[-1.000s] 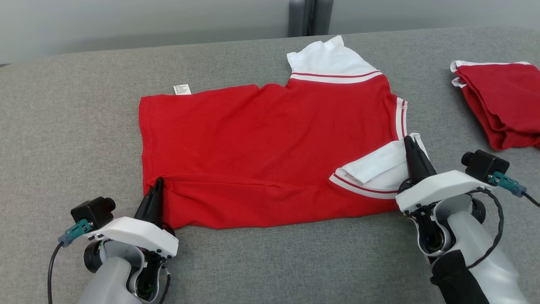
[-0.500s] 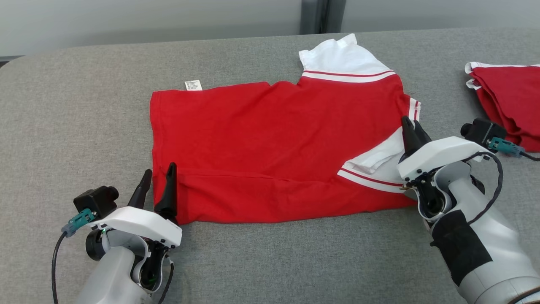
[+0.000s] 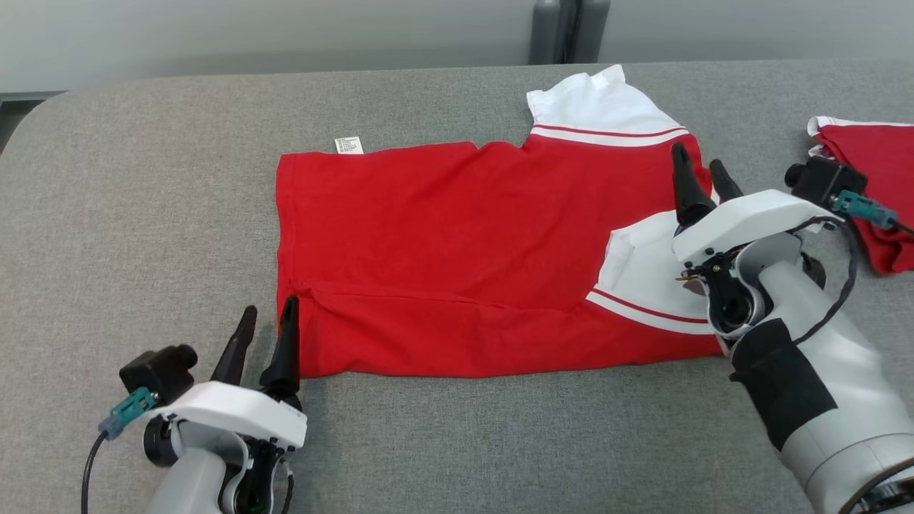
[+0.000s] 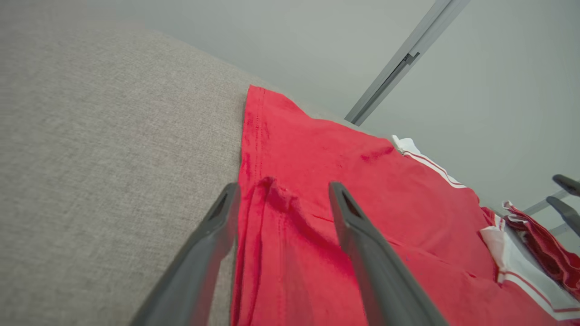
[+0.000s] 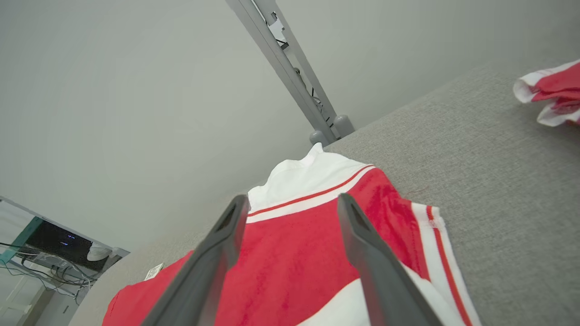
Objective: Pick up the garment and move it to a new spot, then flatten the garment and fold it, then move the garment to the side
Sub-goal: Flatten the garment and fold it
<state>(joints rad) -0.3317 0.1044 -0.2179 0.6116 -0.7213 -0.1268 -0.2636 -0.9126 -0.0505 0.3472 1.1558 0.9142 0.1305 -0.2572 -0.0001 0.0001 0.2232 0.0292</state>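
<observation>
The garment (image 3: 457, 243) is a red shirt with white, red-striped sleeves, lying flat on the grey table (image 3: 143, 214), its near edge folded over along a crease. My left gripper (image 3: 268, 314) stands open at the garment's near left corner (image 4: 272, 190), holding nothing. My right gripper (image 3: 700, 168) is open above the garment's right side, just past the folded-in white sleeve (image 3: 643, 271). In the right wrist view the far white sleeve (image 5: 308, 181) lies ahead between the spread fingers (image 5: 226, 226).
A second red and white garment (image 3: 871, 178) lies folded at the table's right edge, also seen as the folded pile (image 5: 553, 90). A grey post (image 3: 568, 28) stands behind the table. Bare grey surface stretches left and in front of the shirt.
Both grippers have opened and let go of the garment: the left released the near left corner, the right released the white sleeve and rose further over the shirt. The head camera shifted, moving the scene rightward.
</observation>
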